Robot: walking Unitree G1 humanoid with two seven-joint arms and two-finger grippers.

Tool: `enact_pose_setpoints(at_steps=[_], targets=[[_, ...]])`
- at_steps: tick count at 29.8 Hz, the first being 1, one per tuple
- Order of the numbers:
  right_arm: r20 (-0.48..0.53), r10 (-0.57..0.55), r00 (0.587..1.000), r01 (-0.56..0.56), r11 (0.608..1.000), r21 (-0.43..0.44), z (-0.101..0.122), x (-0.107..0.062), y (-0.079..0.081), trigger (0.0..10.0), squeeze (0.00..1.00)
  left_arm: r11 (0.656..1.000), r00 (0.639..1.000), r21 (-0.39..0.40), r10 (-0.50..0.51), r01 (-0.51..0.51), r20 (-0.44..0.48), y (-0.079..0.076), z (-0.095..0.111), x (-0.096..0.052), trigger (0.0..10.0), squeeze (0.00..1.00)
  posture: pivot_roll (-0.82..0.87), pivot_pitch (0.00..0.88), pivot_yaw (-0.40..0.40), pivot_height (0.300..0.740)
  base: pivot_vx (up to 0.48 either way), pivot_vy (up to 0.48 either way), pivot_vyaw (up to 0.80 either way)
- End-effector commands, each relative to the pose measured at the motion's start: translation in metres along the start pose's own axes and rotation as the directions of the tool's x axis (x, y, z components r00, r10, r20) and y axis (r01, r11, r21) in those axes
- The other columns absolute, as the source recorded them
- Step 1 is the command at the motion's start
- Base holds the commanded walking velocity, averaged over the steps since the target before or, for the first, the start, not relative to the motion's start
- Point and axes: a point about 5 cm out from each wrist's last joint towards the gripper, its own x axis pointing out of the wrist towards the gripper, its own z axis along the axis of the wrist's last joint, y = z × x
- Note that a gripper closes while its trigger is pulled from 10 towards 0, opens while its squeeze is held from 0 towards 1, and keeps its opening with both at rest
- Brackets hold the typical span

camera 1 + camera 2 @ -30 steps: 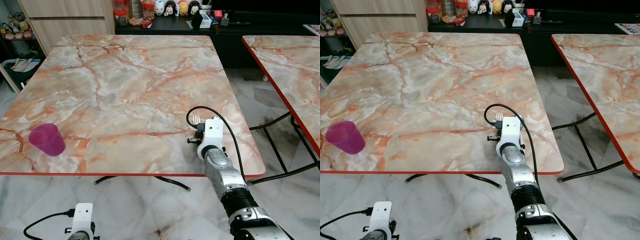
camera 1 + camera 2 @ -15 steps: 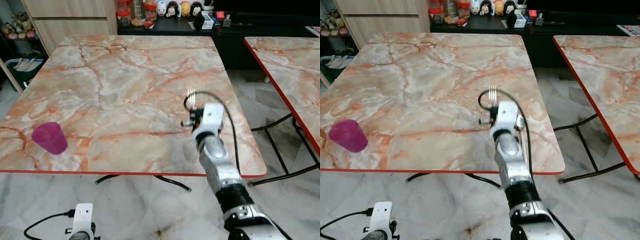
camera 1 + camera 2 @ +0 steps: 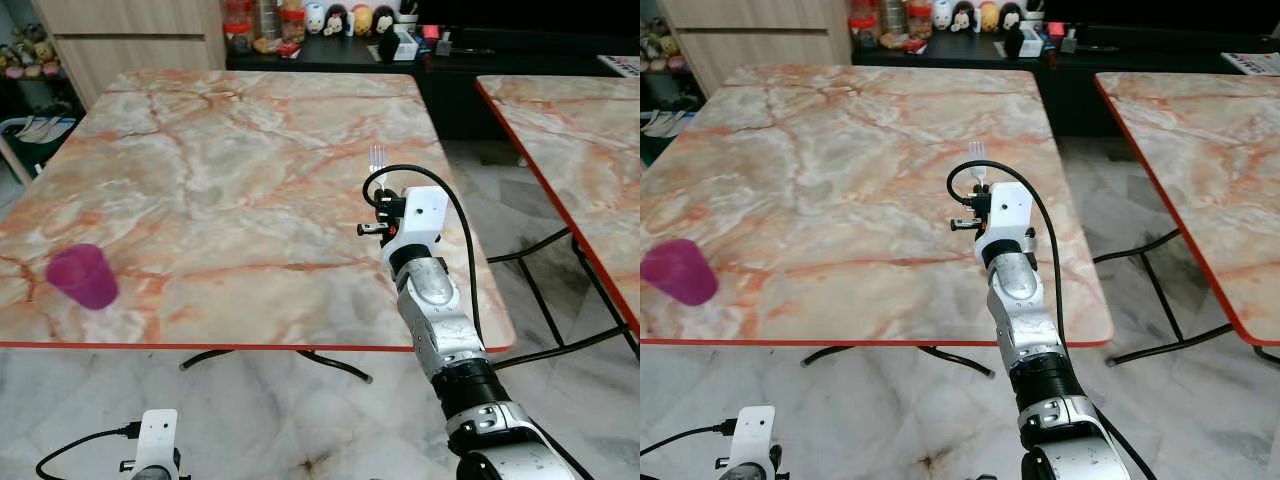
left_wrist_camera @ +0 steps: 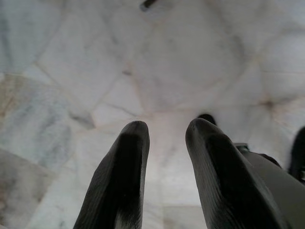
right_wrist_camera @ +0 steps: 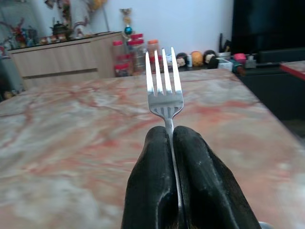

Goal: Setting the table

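Note:
My right gripper [image 3: 383, 190] is raised over the right side of the marble table [image 3: 230, 170] and is shut on a silver fork [image 5: 164, 93]. The fork's tines [image 3: 377, 157] point away from me. A pink plastic cup [image 3: 82, 276] stands on the table near its front left corner. My left gripper [image 4: 164, 138] hangs low beside me over the tiled floor, its fingers slightly apart with nothing between them.
A second marble table [image 3: 570, 140] stands to the right across a gap of tiled floor. Behind the table runs a dark counter [image 3: 400, 45] with jars and figurines, and a wooden cabinet [image 3: 120, 40] stands at the back left.
My right gripper has lifted the fork higher and farther over the table, tines now about level. The camera has shifted slightly.

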Motion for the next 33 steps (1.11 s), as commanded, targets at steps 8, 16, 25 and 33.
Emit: enact_pose_setpoints(at_steps=[8, 16, 25, 33], targets=[[0.013, -0.014, 1.000, 0.014, 1.000, 0.002, 0.0024, 0.0008, -0.0018, 10.0, 0.00, 1.000, 1.000, -0.008, 0.006, -0.006, -0.013, -0.0007, -0.0017, -0.0001, 10.0, 0.00, 0.03, 0.113, -0.034, 0.740, 0.000, -0.480, 0.00], [0.027, -0.037, 0.999, 0.037, 0.999, 0.010, 0.0055, 0.0014, -0.0088, 10.0, 0.00, 1.000, 1.000, -0.002, 0.004, -0.004, -0.014, -0.0012, -0.0024, -0.0003, 10.0, 0.00, 0.03, 0.118, -0.032, 0.740, 0.000, -0.477, 0.00], [0.018, -0.041, 0.999, 0.041, 0.999, 0.000, 0.0048, 0.0026, -0.0099, 10.0, 0.00, 1.000, 1.000, -0.007, 0.008, -0.008, -0.025, -0.0003, -0.0064, -0.0012, 10.0, 0.00, 0.03, 0.126, -0.030, 0.740, 0.000, -0.465, 0.00], [0.028, -0.027, 0.999, 0.028, 0.999, -0.030, 0.0073, 0.0038, -0.0081, 10.0, 0.00, 1.000, 1.000, -0.011, 0.005, -0.005, -0.024, -0.0015, -0.0062, -0.0012, 10.0, 0.00, 0.03, 0.130, -0.032, 0.740, 0.000, -0.442, 0.00]])
